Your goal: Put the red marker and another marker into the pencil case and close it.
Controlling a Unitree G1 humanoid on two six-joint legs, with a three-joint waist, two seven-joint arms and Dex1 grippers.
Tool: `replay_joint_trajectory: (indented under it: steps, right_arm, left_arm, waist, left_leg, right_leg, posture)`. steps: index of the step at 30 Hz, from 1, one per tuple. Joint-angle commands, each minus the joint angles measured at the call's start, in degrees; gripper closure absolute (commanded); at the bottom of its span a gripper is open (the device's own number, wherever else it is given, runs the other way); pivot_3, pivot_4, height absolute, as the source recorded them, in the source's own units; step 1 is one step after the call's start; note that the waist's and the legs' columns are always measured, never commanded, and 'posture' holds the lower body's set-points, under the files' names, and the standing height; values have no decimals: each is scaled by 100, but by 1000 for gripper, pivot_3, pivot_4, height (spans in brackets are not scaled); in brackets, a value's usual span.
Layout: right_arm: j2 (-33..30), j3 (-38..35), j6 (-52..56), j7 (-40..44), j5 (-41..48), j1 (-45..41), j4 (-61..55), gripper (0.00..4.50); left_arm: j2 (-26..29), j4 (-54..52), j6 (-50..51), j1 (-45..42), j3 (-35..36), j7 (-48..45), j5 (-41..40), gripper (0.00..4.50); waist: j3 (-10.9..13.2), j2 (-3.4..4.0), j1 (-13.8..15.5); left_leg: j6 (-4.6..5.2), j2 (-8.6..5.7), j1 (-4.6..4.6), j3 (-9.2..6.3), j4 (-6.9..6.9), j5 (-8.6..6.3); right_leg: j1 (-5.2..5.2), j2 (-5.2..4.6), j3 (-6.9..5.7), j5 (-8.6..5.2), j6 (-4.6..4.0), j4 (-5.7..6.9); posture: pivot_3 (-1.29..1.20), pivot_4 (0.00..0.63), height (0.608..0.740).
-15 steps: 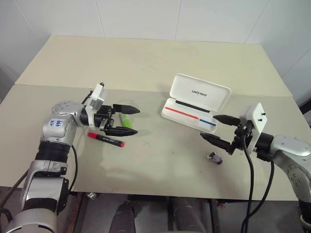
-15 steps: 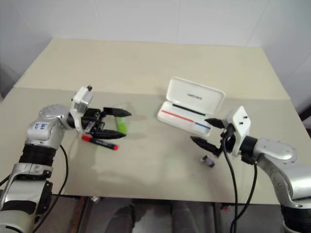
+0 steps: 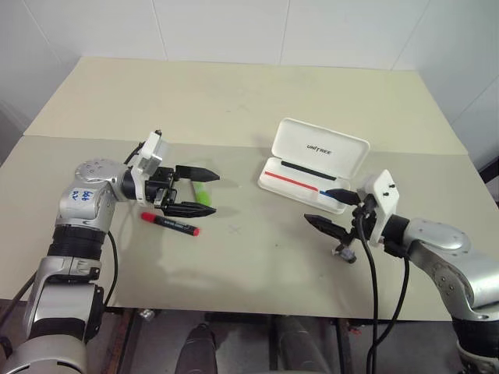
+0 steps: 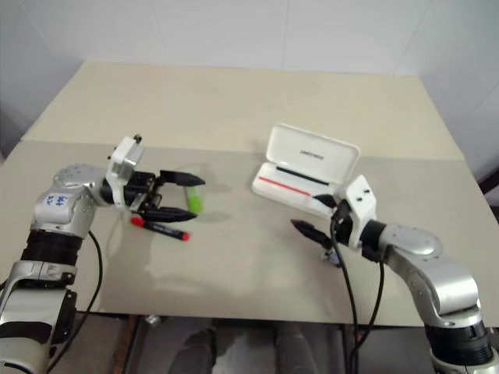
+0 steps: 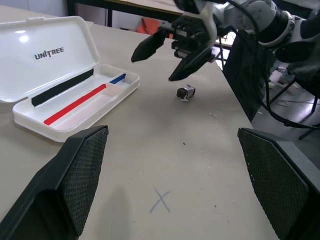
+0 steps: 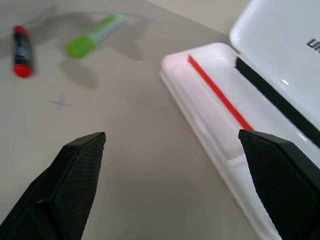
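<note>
The red marker (image 3: pixel 170 224) lies flat on the table at the left, with the lime-green marker (image 3: pixel 203 194) just beyond it. My left gripper (image 3: pixel 217 194) hovers open over both and holds nothing. In the head views the green marker shows between its two fingers. The white pencil case (image 3: pixel 300 185) lies open at the centre right with its lid (image 3: pixel 321 149) raised. My right gripper (image 3: pixel 316 206) is open and empty just in front of the case's near right corner. The right wrist view shows the case tray (image 6: pixel 215 110) and both markers (image 6: pixel 95 36) further off.
A small dark object (image 3: pixel 344 251) lies on the table under my right gripper, toward the front edge. A faint X mark (image 5: pixel 161 200) is on the table between the markers and the case. The table's back half is bare.
My right arm has swung left, bringing its open gripper closer to the front of the case. The left gripper has stayed over the markers.
</note>
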Motion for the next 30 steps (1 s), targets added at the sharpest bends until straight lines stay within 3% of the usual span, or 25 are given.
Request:
replay_joint_trajectory:
  steps: [1, 9, 18, 26, 30]
  right_arm:
    - [-100, 258, 12, 231, -226, -457, 450, 0]
    - [-442, 712, -228, 1062, -694, -1245, 1475, 0]
    - [-662, 647, -213, 1564, -794, -1121, 1446, 0]
    - [-628, 1143, -281, 1710, -1278, -1435, 1954, 0]
    - [-495, 1334, -252, 1584, -1554, -1769, 2317, 868]
  left_arm:
    - [119, -601, 41, 324, 293, -26, -196, 35]
    - [109, -1048, 138, 676, 598, 354, -261, 35]
    - [294, -1382, 195, 1023, 847, 522, -287, 35]
    - [142, -1457, 234, 1065, 752, 595, -273, 35]
    - [122, -1456, 250, 1036, 752, 591, -276, 0]
  waist:
    - [0, 0, -7]
    - [1, 1, 7]
    - [1, 2, -4]
    - [1, 2, -17]
    - [1, 2, -27]
  left_leg:
    - [0, 0, 0, 0, -1, 0]
    - [2, 1, -1, 0, -12, -1]
    - [5, 1, -3, 1, -26, -3]
    - [5, 1, -2, 2, -24, -3]
    - [5, 1, 0, 3, -23, -3]
  right_leg:
    - [0, 0, 0, 0, 1, 0]
    - [-8, 0, -3, 10, 20, 5]
    - [-16, 0, -4, 29, 58, 4]
    - [-15, 0, -4, 26, 51, 3]
    - [-15, 0, -3, 24, 48, 2]
  posture:
    - [0, 150, 740]
    - [0, 150, 740]
    - [0, 150, 740]
    - [0, 150, 740]
    - [0, 150, 740]
